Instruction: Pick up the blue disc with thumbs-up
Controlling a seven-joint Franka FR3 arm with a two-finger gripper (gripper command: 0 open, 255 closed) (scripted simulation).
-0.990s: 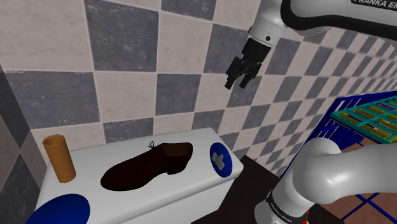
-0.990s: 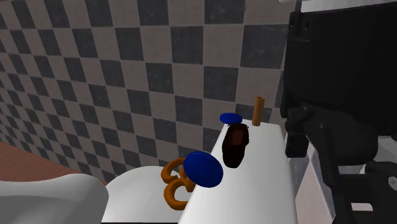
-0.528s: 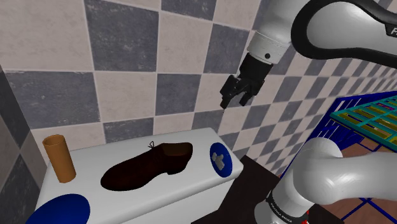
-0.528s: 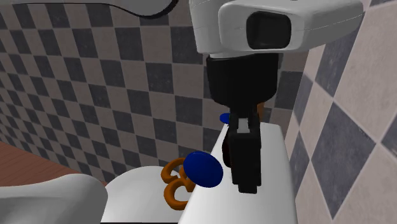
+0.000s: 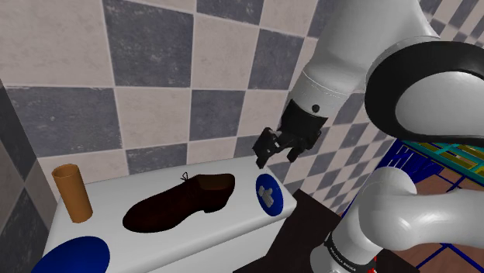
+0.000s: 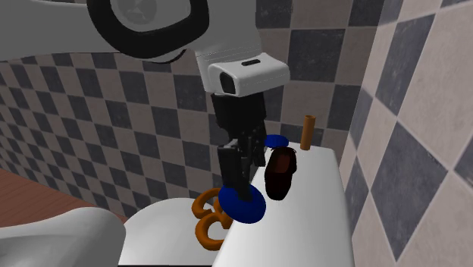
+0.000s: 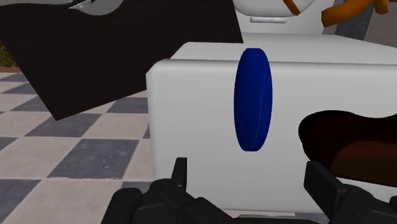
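At the shoulder view's right end of the white top [image 5: 140, 190], the blue disc with the thumbs-up [image 5: 268, 194] stands on edge with its pale mark facing sideways, just beside the heel end of the brown shoe [image 5: 180, 203]. Don't mistake it for the 2nd, plain blue disc [image 5: 74, 254] at the other end, near the orange-brown cylinder [image 5: 71, 192].

Your gripper [image 5: 271, 149] hangs above the marked disc, apart from it. The wrist view shows its 2 fingers [image 7: 180, 175] spread wide with nothing between them.

Treat the disc as thin, stiff and light, with a smooth face that will likely slip under a loose pinch. Standing on edge, it offers you both its faces. I'd straddle it across its thin side and close on opposite faces, low against the top. Line the fingers up so neither one comes down on the shoe.
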